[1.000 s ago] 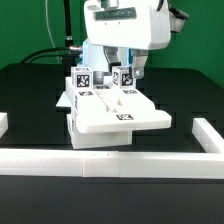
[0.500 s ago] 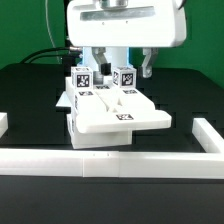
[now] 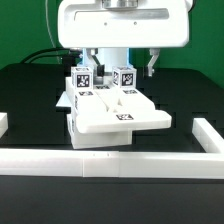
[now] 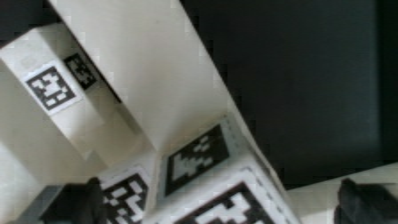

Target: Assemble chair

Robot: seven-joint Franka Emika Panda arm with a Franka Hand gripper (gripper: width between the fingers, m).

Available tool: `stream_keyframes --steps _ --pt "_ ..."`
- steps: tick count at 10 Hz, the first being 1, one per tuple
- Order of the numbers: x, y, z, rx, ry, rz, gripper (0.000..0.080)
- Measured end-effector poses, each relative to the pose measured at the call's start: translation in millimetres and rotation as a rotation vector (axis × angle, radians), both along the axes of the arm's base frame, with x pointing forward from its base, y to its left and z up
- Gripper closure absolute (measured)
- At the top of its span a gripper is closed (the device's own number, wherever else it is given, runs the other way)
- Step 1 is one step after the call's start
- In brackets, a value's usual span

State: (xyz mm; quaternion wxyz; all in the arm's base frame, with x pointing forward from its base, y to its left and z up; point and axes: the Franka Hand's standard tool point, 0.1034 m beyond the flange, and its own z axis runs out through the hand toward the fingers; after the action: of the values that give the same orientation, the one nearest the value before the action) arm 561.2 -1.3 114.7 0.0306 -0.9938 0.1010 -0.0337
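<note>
The partly built chair (image 3: 118, 114) stands on the black table against the front rail. It is made of matte white blocks, with a flat slab on top and two upright tagged posts (image 3: 84, 80) (image 3: 125, 76) at its back. My gripper (image 3: 121, 64) hangs just above those posts, open, with one dark finger (image 3: 150, 66) on each side and nothing held. In the wrist view the tagged white parts (image 4: 196, 150) fill the picture between my fingertips (image 4: 71, 200), and the gripper (image 4: 217, 200) touches none of them.
A low white border rail (image 3: 110, 161) runs along the front, with side pieces at the exterior view's right (image 3: 206, 134) and left (image 3: 3, 122). Black cables (image 3: 48, 56) lie at the back left. The backdrop is green.
The gripper has opened wider. The chair parts have stayed where they were.
</note>
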Motion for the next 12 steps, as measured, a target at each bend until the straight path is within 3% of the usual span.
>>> stream_keyframes --steps 4,7,12 --pt "-0.2 1.9 -0.4 -0.024 -0.012 0.263 0.015" --pt "-0.2 1.3 -0.3 -0.025 -0.013 0.278 0.0515" --pt "-0.1 1.6 -0.2 -0.01 -0.004 0.09 0.0515"
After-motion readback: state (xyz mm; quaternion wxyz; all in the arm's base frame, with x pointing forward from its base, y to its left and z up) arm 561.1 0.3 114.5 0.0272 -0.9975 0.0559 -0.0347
